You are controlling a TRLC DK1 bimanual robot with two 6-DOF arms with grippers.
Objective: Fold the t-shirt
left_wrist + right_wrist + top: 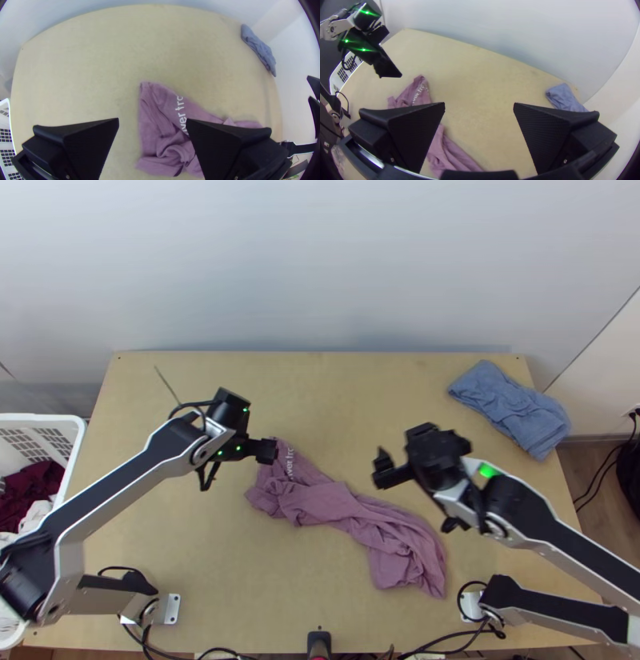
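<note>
Inspection finds the left gripper [262,450] with its two fingers spread well apart, at the end of the t-shirt [324,500] that bears white lettering [181,115]. The right gripper [386,470] likewise has its fingers spread wide, on the right-hand side of the garment. From beside the left gripper, the mauve t-shirt runs bunched and twisted in a long strip across the table, its other end lying nearer the table's near edge than the right gripper. The surface around both grippers is a table [240,580] of light wood. Beyond the right gripper, toward the far right corner, a blue cloth [508,408] lies folded and creased at the table's edge. Beyond both grippers, past the table's far edge, rises a plain pale wall [320,268]. Well out to the left of the left gripper, just beside the table, stands a white slatted basket [40,417] containing dark red fabric [36,488] and white fabric [34,514]. Well out to the right of the right gripper, wooden flooring [572,468] is visible, crossed by black cables [604,464]. Count: two arms, the left arm [120,476] and the right arm [568,532]; two grippers; one t-shirt; one blue cloth; one table; one basket.
</note>
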